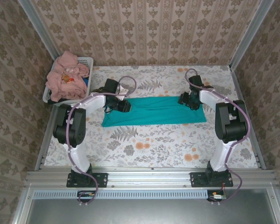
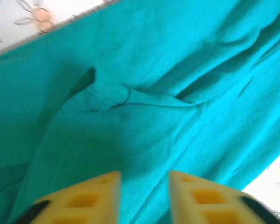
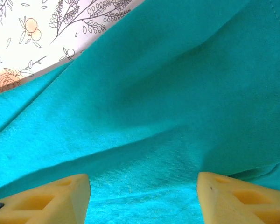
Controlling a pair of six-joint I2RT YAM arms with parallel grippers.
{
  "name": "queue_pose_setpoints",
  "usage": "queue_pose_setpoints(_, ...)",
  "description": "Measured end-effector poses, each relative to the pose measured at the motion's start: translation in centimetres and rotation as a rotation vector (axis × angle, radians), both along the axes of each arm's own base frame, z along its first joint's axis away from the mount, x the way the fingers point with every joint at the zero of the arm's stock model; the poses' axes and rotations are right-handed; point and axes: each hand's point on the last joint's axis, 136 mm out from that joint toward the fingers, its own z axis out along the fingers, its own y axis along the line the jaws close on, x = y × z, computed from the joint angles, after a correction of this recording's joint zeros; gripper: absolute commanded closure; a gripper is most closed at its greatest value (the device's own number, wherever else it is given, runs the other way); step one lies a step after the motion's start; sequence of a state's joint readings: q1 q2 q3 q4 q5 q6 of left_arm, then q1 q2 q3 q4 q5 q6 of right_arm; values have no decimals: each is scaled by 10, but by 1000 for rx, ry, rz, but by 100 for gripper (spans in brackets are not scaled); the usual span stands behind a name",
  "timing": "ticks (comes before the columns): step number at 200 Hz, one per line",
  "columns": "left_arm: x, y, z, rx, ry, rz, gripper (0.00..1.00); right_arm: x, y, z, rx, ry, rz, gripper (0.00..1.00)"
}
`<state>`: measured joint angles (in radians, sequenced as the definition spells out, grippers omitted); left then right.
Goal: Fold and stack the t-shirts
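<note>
The teal t-shirt [image 1: 154,110] lies in a long band on the tabletop [image 1: 144,144], left claw [image 1: 122,106] over its left end, right claw [image 1: 186,101] over its right (both jaws parted, gripping nothing).

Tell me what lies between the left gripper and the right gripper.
The teal t-shirt, lying as a long band, spans the stretch from the left gripper to the right gripper; the top external view shows it.
</note>
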<state>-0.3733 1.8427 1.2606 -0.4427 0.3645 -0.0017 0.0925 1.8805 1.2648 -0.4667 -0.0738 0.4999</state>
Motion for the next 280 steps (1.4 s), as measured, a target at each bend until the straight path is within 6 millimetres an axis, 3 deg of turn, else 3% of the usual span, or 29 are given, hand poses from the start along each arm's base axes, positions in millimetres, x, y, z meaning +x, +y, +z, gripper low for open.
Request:
queue_pose_setpoints(8, 8, 2, 3, 22, -14, 9, 47, 0, 0, 0, 0, -1, 0, 36)
queue_pose_setpoints(33, 42, 1, 6, 60, -51, 33, 49, 3, 0, 1, 2, -12, 0, 36)
queue_pose_setpoints(56, 59, 2, -15, 88, -33, 45, 54, 3, 1, 1, 6, -18, 1, 36)
queue_pose_setpoints(89, 55, 5, -40, 121, 30, 42, 81, 0, 1, -3, 6, -8, 2, 36)
queue_pose_setpoints(132, 45, 5, -17, 95, -15, 39, 95, 2, 1, -2, 9, -16, 2, 36)
queue_pose_setpoints(155, 33, 4, 2, 81, -49, 34, 95, 3, 2, -2, 9, -22, 2, 36)
queue_pose_setpoints(192, 10, -4, 20, 77, -96, 14, 85, 2, 2, -4, 10, -18, 2, 36)
queue_pose_setpoints(217, 1, -9, 16, 90, -96, 0, 85, 2, 2, -4, 10, -18, 2, 36)
queue_pose_setpoints(280, 16, 5, -4, 151, -57, 41, 88, -3, 1, -9, 10, -4, 3, 35)
